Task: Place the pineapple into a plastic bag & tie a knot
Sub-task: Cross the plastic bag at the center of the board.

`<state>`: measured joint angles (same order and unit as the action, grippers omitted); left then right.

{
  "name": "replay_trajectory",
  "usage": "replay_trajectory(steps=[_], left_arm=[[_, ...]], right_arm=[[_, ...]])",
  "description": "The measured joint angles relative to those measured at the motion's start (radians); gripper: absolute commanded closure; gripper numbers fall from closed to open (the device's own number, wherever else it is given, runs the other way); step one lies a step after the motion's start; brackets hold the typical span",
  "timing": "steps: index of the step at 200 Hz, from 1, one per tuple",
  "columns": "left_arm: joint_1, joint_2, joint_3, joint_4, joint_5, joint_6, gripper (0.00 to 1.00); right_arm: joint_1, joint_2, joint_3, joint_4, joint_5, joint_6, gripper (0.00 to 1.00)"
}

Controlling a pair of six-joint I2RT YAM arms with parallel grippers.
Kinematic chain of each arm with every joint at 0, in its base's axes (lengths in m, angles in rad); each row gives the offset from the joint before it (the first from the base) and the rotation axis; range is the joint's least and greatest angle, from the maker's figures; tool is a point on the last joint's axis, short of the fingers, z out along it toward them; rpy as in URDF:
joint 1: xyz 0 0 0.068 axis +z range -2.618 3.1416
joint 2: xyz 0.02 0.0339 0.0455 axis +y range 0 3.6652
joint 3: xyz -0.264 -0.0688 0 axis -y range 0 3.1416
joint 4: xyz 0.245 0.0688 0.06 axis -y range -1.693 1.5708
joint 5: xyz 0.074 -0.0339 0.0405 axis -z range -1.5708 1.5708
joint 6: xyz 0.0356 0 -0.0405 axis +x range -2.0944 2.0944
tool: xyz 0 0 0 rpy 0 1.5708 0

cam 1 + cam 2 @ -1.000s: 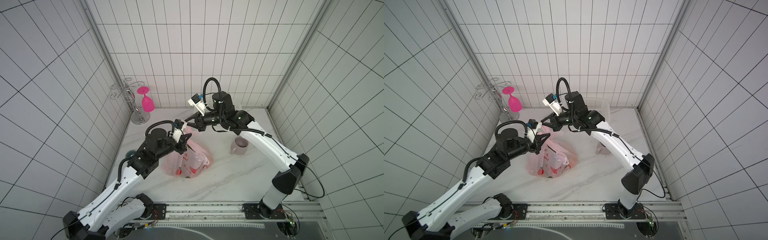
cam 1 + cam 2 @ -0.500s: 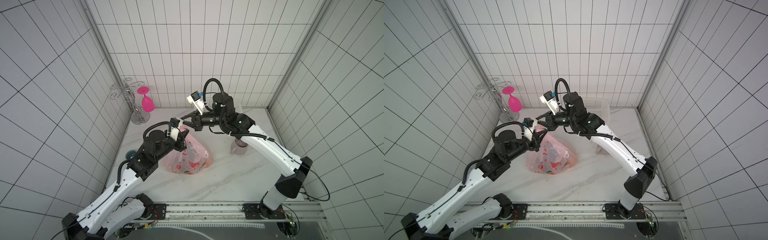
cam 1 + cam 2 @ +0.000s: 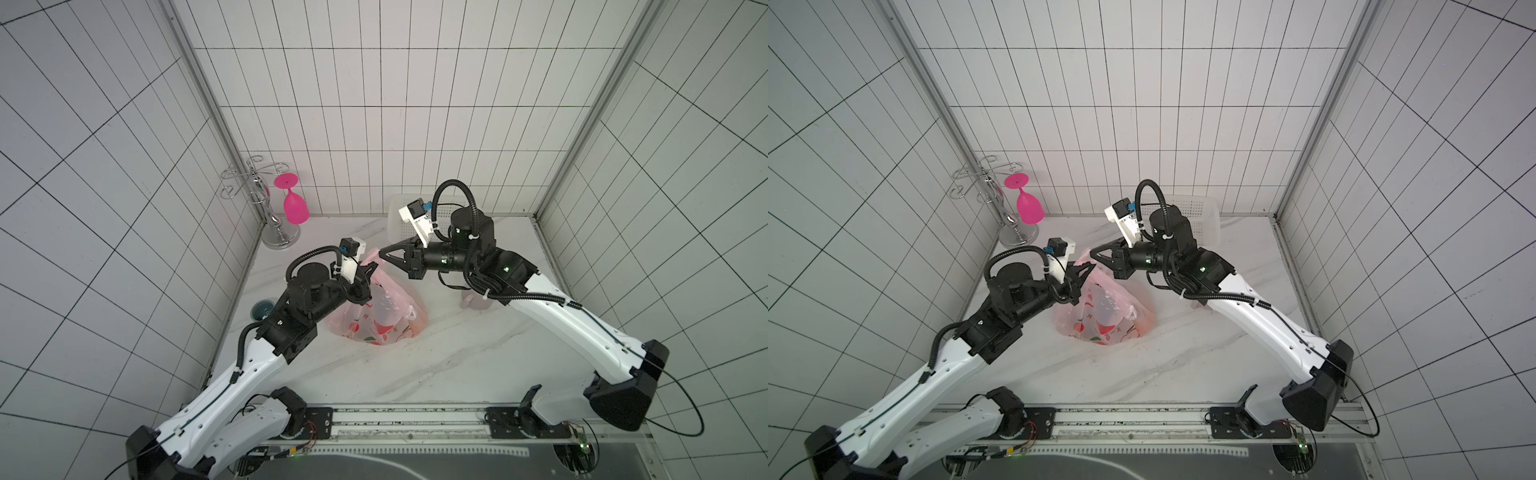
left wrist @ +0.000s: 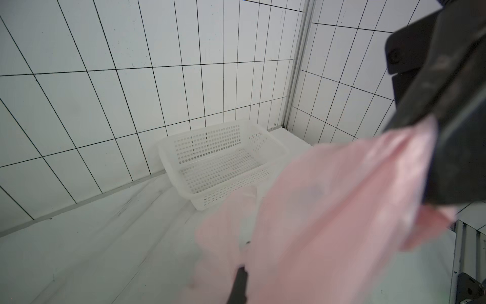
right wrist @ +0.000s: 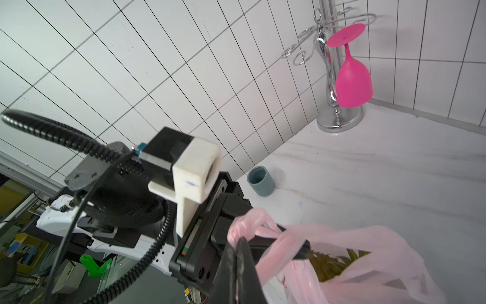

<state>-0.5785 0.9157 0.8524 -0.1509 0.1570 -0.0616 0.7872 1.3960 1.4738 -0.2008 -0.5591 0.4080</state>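
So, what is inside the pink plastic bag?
Inside the plastic bag, the right wrist view shows spiky green-brown leaves, probably the pineapple's crown. The fruit's body is covered by the bag's film.

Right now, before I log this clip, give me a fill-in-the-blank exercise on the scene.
The wine glass hanging on the rack is ___ in colour.
The left gripper and right gripper are both shut on the plastic bag, so it is held by ___ grippers.
Through the bag, the green leaves of a ___ show.
Missing: pink; two; pineapple.
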Motion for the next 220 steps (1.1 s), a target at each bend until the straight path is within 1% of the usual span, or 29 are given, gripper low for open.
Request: replay_trajectory(steps=[57, 83, 109, 147, 187, 196, 210, 220], left_arm=[[0.009, 0.001, 0.000, -0.026, 0.039, -0.002, 1.00], [0.024, 0.013, 0.000, -0.037, 0.072, -0.011, 1.00], [0.034, 0.034, 0.000, -0.057, 0.096, -0.025, 1.00], [0.051, 0.045, 0.000, -0.081, 0.106, -0.035, 1.00], [0.056, 0.048, 0.001, -0.097, 0.104, -0.035, 1.00], [0.056, 0.050, 0.001, -0.097, 0.106, -0.035, 1.00], [0.057, 0.053, 0.001, -0.098, 0.107, -0.034, 1.00], [0.060, 0.057, 0.002, -0.100, 0.108, -0.032, 1.00]], right_arm=[[-0.014, -0.112, -0.215, 0.099, -0.001, 0.051, 1.00], [-0.014, -0.152, -0.335, 0.195, -0.017, 0.090, 1.00], [-0.015, -0.157, -0.423, 0.286, -0.042, 0.128, 1.00], [-0.018, -0.122, -0.453, 0.364, -0.068, 0.164, 1.00], [-0.064, -0.098, -0.453, 0.439, -0.121, 0.203, 1.00], [-0.072, -0.096, -0.453, 0.451, -0.135, 0.209, 0.87], [-0.084, -0.094, -0.453, 0.456, -0.152, 0.216, 0.61], [-0.099, -0.094, -0.453, 0.457, -0.158, 0.220, 0.50]])
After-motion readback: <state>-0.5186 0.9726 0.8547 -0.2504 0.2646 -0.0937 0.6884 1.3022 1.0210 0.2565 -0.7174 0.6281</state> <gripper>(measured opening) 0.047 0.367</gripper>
